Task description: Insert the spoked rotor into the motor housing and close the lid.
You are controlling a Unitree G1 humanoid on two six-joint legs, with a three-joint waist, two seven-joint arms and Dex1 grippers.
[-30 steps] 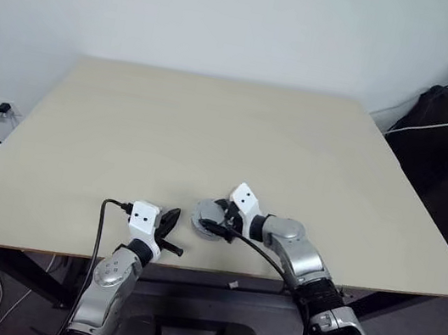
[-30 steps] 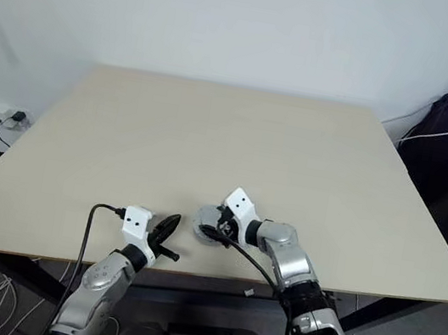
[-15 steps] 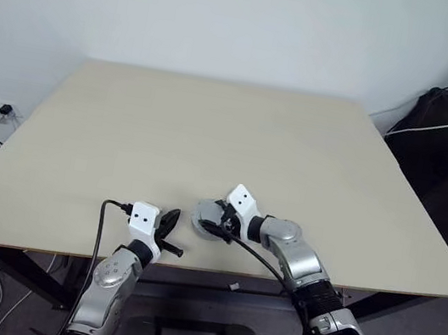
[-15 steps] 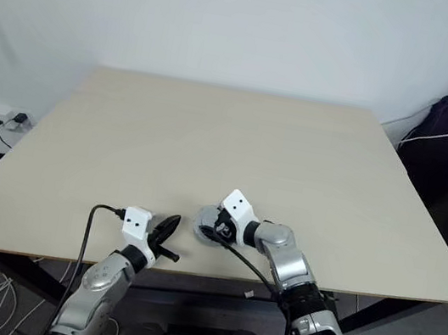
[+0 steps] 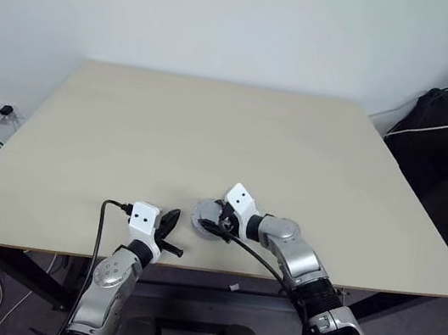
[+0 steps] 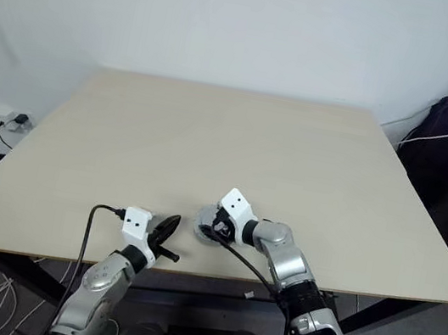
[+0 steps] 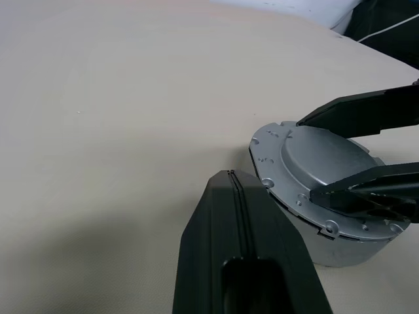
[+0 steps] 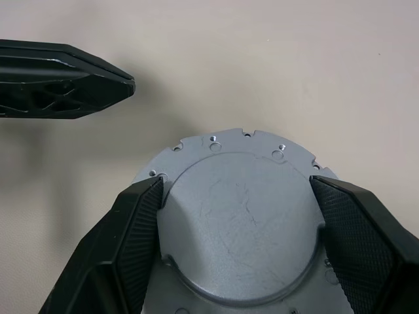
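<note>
Step in hand, as judged: seating the lid [image 8: 242, 229] on the housing [image 7: 327, 245]; the plain grey face is up and the assembly looks closed or nearly so. The rotor cannot be seen and is presumably inside.

To do it well: press straight down, keep the 2 fingers level so the lid does not cock to 1 side, and check the flange holes line up around the rim before letting go.

Near: left gripper [image 7: 230, 178] clenched, its fingers pressed together with nothing between, tip just beside the housing wall; contact cannot be told.

Next out: right gripper [image 8: 236, 190] spread wide, 1 finger [image 8: 134, 242] against each opposite side of the lid's raised centre, grasping it across its width. Lid lies between the pads, flat.

Far: table [image 5: 213, 131], bare beyond the assembly, which sits near its front edge.
</note>
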